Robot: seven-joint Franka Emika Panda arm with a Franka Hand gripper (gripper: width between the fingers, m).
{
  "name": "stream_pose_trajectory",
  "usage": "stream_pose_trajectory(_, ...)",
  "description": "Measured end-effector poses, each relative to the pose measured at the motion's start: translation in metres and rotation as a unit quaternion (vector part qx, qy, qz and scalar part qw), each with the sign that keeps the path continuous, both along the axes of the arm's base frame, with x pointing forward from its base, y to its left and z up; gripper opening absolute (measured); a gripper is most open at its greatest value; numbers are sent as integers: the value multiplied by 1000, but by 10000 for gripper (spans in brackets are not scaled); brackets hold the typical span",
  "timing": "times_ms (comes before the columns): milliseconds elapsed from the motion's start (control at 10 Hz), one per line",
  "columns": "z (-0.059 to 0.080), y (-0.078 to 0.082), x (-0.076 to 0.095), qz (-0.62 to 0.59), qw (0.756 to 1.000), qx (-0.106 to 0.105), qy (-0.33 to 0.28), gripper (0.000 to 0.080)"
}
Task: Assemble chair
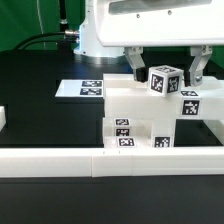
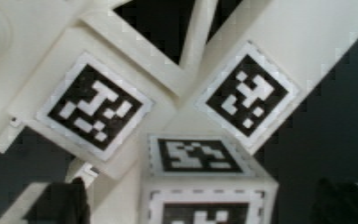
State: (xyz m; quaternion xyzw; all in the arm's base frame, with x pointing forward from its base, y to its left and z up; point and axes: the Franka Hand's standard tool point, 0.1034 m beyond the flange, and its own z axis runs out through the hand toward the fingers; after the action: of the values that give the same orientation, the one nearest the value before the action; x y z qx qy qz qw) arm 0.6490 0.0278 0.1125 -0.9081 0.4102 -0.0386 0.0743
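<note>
On the black counter (image 1: pixel 40 120), near its front rail (image 1: pixel 60 160), the stacked chair parts (image 1: pixel 140 125) are seen; a tagged leg block (image 1: pixel 164 80) is between the open pincer's fingers.

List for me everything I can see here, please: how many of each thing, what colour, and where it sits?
Chair parts: one cluster of several blocks, glossy white with black-and-white square tags, middle of the table against the rail; the exact count cannot be told.
Tagged cube part: one, white, topmost in the cluster, between the gripper's fingers.
Cross-braced frame: one, white with two tags, seen close in the wrist view.
Rail: one, long low white, along the near edge.
Marker board: one, flat white with tags, behind the cluster toward the exterior view's left.
Table: one, black.
Cables: a few, dark, at the back.
Gripper: one, white body with dark fingers, above the cluster.
</note>
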Motion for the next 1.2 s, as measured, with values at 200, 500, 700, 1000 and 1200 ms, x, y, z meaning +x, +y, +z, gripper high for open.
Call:
stream_pose_trajectory(200, -1, 0, 0, 80, 997, -11, -8, 647)
stream_pose_trajectory(500, -1, 1, -2, 205, 978, -30, -10, 649)
stream_pose_trajectory(700, -1, 10, -3, 288, 957, -42, -10, 649)
stream_pose_trajectory(1000, 1, 7, 2, 376, 925, -46, -11, 649)
stream_pose_trajectory(1200, 0, 8, 1, 380, 924, -45, -9, 649)
